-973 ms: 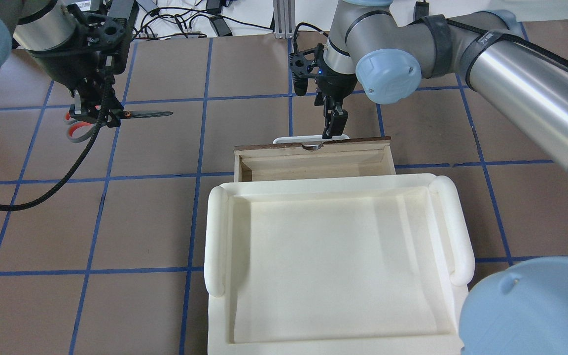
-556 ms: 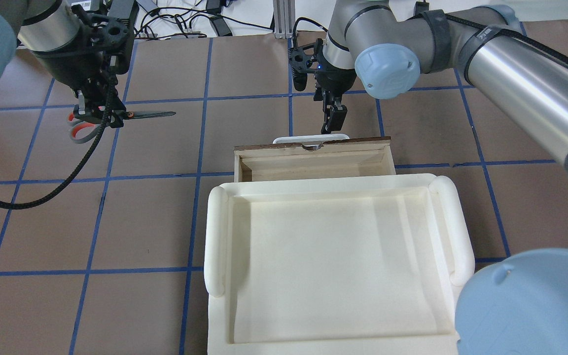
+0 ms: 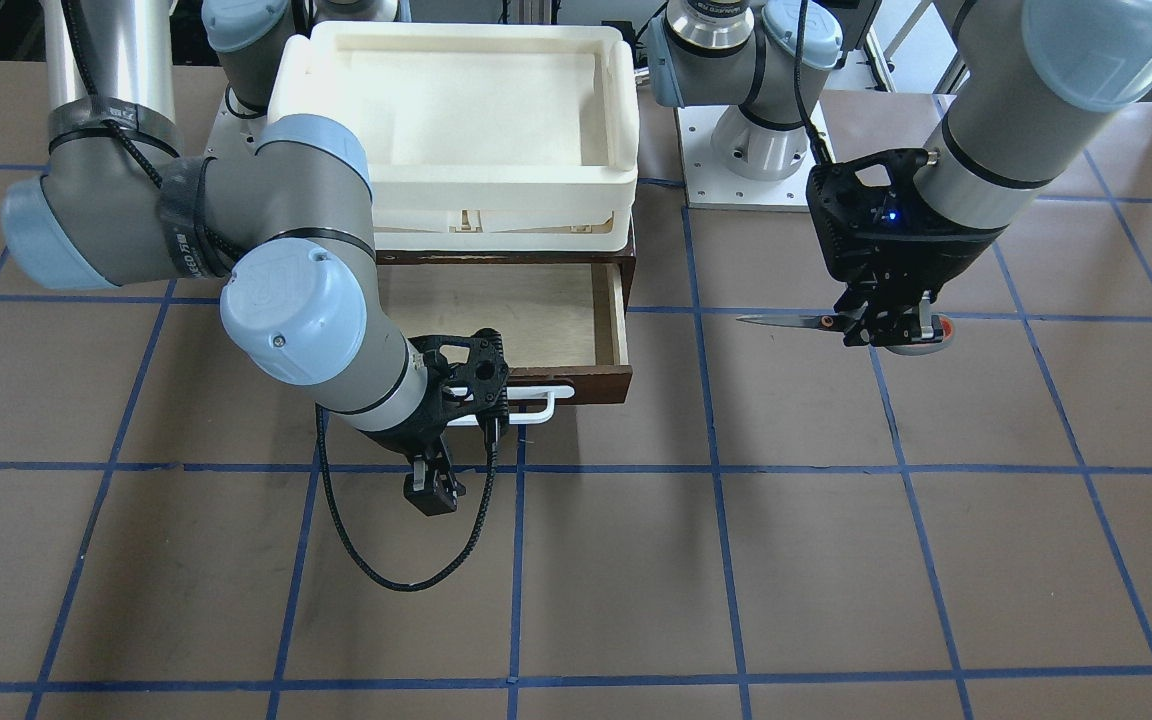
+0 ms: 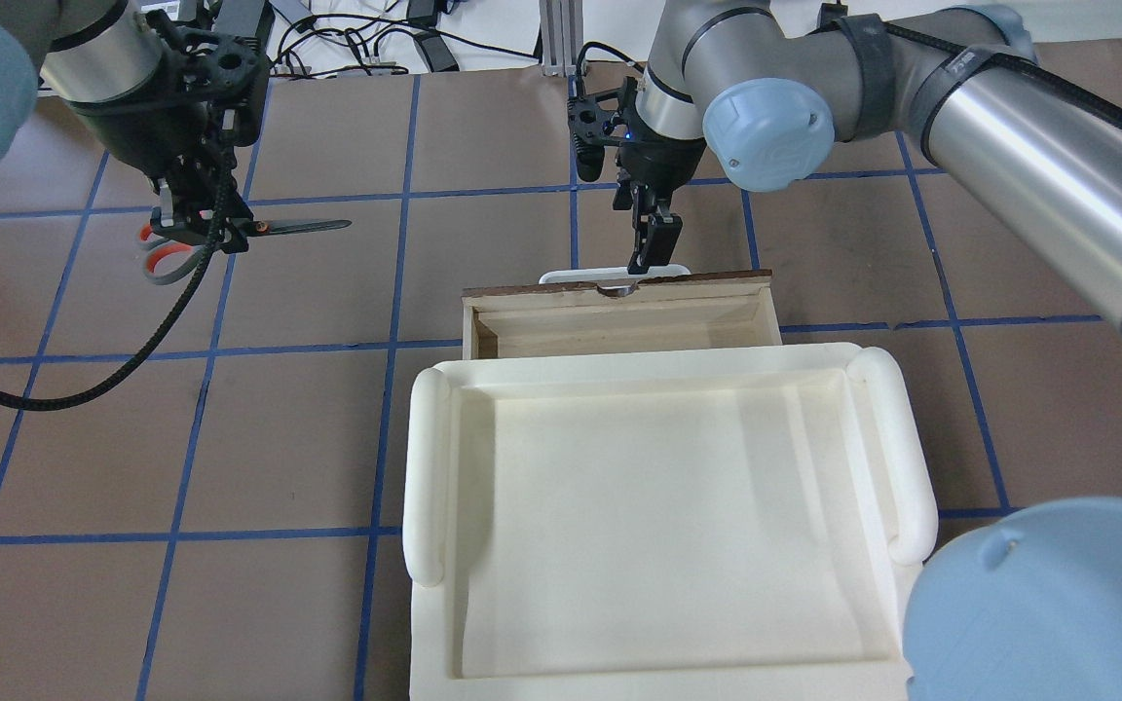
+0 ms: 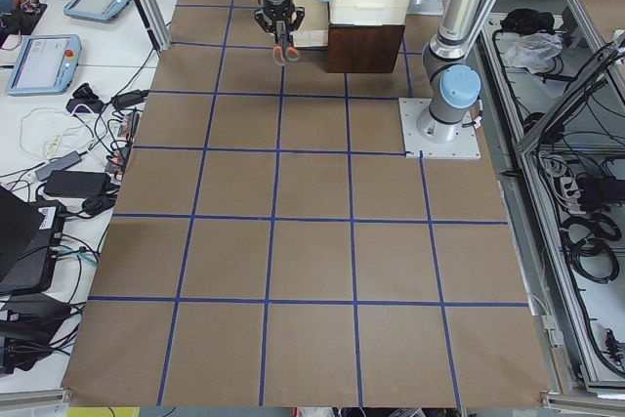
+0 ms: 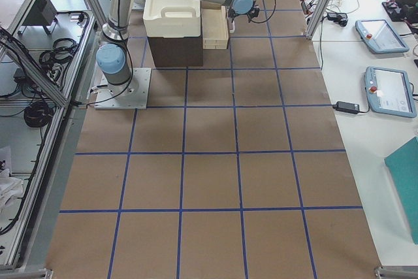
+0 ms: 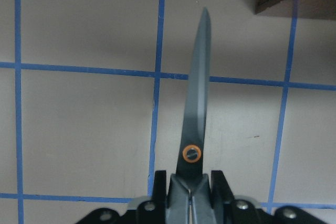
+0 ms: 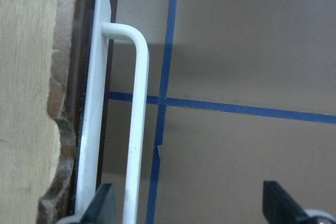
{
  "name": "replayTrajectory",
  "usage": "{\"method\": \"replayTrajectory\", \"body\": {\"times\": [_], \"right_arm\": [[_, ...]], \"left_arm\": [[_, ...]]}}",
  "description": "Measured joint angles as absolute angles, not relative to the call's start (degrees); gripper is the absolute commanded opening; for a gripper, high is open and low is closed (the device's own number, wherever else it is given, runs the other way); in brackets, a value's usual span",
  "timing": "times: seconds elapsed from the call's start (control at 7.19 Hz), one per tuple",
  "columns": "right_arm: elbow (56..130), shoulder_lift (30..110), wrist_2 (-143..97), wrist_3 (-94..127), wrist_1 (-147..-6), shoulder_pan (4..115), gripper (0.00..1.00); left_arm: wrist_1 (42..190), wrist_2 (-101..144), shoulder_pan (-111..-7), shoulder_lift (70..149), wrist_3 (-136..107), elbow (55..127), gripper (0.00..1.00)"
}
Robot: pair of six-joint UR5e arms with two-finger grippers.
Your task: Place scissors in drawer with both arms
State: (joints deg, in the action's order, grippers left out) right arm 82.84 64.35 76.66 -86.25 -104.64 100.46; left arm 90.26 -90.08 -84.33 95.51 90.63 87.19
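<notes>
Over the left end of the bench, the overhead view has the left gripper (image 4: 193, 232) clamped on the scissors (image 4: 298, 227). They ride clear of the surface with the blades levelled toward the drawer (image 4: 619, 321), and since a second ago they have crept a little toward it. The right gripper (image 4: 649, 251) has shifted slightly at the white handle (image 4: 561, 276).

From the front-facing camera, the drawer (image 3: 621, 320) stands pulled out toward the operators' edge, below the cream tray (image 3: 619, 110). What shows of its plywood floor is bare. The right gripper (image 3: 433, 495) hangs just past the handle (image 3: 541, 395), on the operators' side. The scissors (image 3: 796, 321) are well apart from the drawer, toward the left end.

The left wrist camera shows the fingers (image 7: 219, 184) pinching just behind the blades' pivot.

The right wrist camera shows fingers (image 8: 102, 205) spread wide and holding nothing, with the handle (image 8: 137, 129) passing close beside one.

The opening step looks done. What remains is to carry the scissors across and lower them into the drawer.
</notes>
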Motion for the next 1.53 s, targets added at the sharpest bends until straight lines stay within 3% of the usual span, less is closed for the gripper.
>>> {"method": "replayTrajectory", "body": {"times": [1.53], "right_arm": [[81.2, 62.8, 77.0, -87.2, -106.6, 100.5, 1.0]], "left_arm": [[90.3, -90.1, -84.4, 95.6, 90.3, 87.2, 0.0]]}}
